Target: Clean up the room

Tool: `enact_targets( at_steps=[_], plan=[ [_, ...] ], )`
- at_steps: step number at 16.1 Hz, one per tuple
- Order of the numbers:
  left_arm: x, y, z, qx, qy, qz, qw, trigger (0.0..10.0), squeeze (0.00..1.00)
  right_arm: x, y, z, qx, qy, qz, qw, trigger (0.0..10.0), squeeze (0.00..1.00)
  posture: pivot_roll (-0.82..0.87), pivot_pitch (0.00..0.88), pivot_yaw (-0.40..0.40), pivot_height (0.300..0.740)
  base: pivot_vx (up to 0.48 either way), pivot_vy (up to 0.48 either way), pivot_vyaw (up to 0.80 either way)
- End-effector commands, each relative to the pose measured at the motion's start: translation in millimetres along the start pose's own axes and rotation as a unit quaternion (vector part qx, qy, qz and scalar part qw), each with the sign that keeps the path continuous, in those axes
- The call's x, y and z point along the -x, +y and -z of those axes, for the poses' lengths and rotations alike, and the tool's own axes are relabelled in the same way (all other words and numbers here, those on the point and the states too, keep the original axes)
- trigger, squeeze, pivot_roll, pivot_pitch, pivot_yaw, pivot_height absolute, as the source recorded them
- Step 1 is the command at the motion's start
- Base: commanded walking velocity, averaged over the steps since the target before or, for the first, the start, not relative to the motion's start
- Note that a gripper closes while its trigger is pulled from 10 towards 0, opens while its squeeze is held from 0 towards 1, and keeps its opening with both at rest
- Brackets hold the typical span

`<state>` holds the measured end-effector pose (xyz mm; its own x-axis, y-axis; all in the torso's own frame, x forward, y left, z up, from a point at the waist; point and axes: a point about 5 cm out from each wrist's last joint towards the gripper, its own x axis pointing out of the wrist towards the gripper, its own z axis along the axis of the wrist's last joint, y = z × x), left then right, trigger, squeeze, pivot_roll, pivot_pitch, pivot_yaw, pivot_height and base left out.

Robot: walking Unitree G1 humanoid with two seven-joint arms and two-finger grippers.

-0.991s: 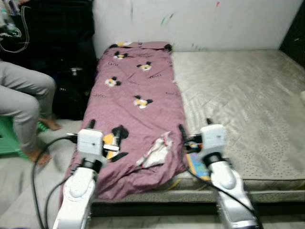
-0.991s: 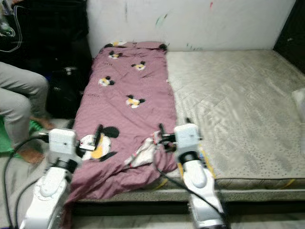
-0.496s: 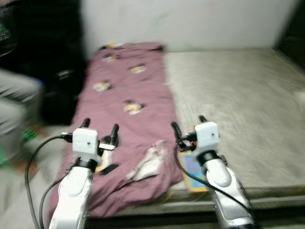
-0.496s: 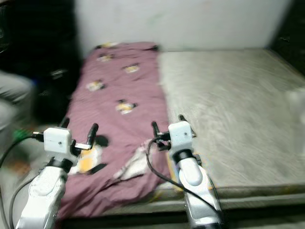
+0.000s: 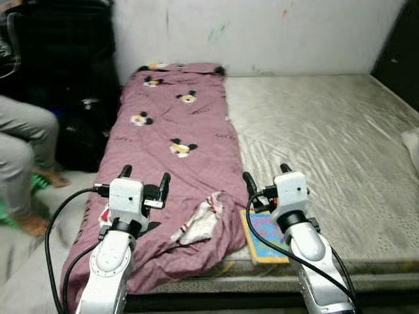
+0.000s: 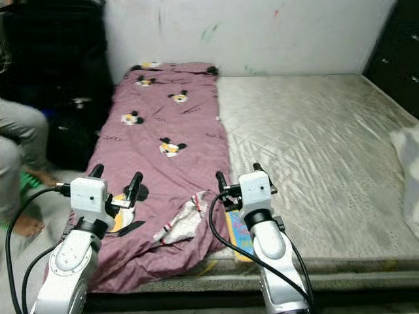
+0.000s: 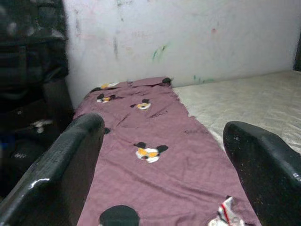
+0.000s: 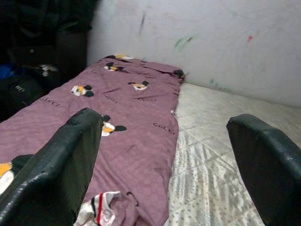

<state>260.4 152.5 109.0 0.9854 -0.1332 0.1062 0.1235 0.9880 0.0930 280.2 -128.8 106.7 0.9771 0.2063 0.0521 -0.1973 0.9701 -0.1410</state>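
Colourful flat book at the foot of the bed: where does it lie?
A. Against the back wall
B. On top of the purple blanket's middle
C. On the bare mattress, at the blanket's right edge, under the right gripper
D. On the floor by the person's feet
C: the book lies on the mattress beside the blanket, just below the open right gripper.

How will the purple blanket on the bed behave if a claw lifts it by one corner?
The purple blanket is probably floppy: its near end lies bunched and drapes over the mattress edge. It looks thin, so likely light, sagging from one pinch.
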Motion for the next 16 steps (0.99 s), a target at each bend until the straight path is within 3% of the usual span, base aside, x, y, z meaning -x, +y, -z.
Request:
enact_targets(
  at_steps=[1,16],
  plan=[
    [-0.1,0.9,0.8,-0.002,0.006,-0.004,1.0,10.0,0.0,-1.9,0.8,-3.3,-0.002,-0.006,-0.004,1.0,10.0,0.0,-0.04,0.0,0.012,0.74,0.0,-0.341,0.0],
    [-0.9,-0.7,2.9,-0.002,0.007,0.0,1.0,10.0,0.0,-4.2,-0.9,-1.3,-0.011,-0.007,0.002,1.0,10.0,0.0,-0.04,0.0,0.015,0.74,0.0,-0.338,0.0]
  ],
)
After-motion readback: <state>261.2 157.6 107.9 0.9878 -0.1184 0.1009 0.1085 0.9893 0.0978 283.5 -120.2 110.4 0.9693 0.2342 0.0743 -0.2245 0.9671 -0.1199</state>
